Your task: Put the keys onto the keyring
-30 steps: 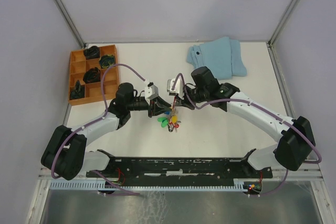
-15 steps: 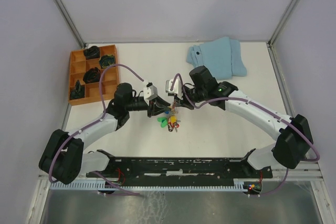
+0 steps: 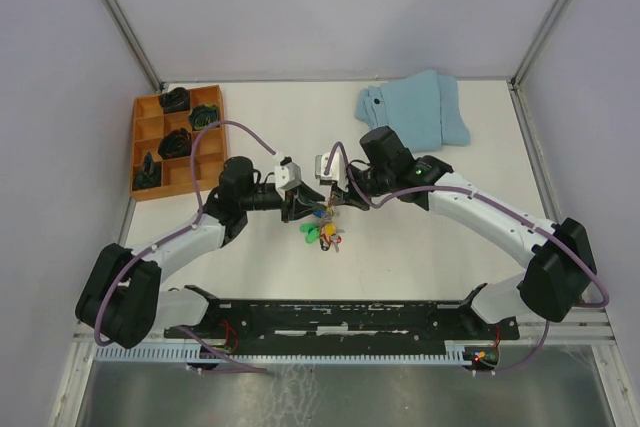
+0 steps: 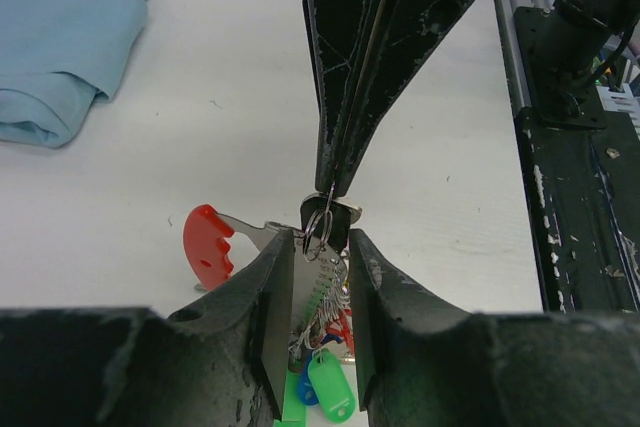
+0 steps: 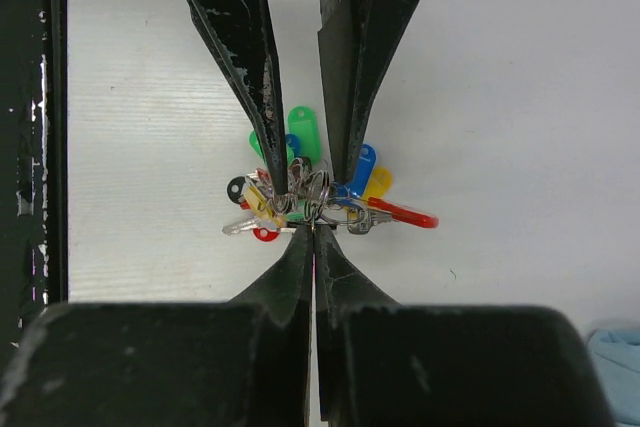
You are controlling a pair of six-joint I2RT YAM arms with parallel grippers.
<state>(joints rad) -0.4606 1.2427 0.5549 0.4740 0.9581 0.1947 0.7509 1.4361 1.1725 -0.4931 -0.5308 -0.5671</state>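
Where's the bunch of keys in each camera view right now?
Top external: keys near the picture's centre.
Left wrist: keys low in the picture, at centre.
Right wrist: keys at centre.
Shared landmark: light-blue cloth, top right of centre from above, upper left in left wrist, bottom-right corner in right wrist.

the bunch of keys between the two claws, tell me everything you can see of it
The bunch of keys is a small cluster of metal keys and tags with green, blue, yellow, red and black plastic heads, strung on thin silver wire rings. It sits over the white table, midway between the arms. The right claw is shut on one of them. The left claw has its fingers apart on either side of the cluster; whether they press it cannot be told.
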